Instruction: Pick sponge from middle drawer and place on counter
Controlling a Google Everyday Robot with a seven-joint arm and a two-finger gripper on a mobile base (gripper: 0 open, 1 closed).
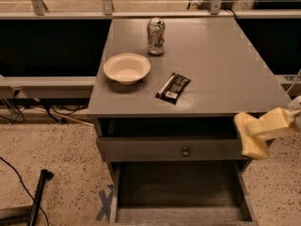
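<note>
Off the cabinet's right front corner: your gripper [267, 126] hangs in the air, just below the level of the tabletop [211, 65] and outside its edge.
Fingers: clamped on the upper part of the sponge [250, 144]; the rest of the block droops below them with a slight bend.
Sponge position: out of the middle drawer [178, 187], level with the knobbed drawer front [186, 151], not yet over the tabletop.
Middle drawer: pulled open, its dull floor in view.
Handling: expect the sponge to be very light and soft. It squashes under the grip and flexes, so it is unlikely to slip and cannot break. A hold across the thin faces nearer the middle would likely carry it steadier than one at an end.
On the tabletop: white bowl [127, 68], soda can [155, 36] and black snack wrapper [173, 87], all on the left half and centre.
Landing spot: the right front area of the tabletop is nearest to you. Lift above the edge first, or the hanging end may catch the rim.
</note>
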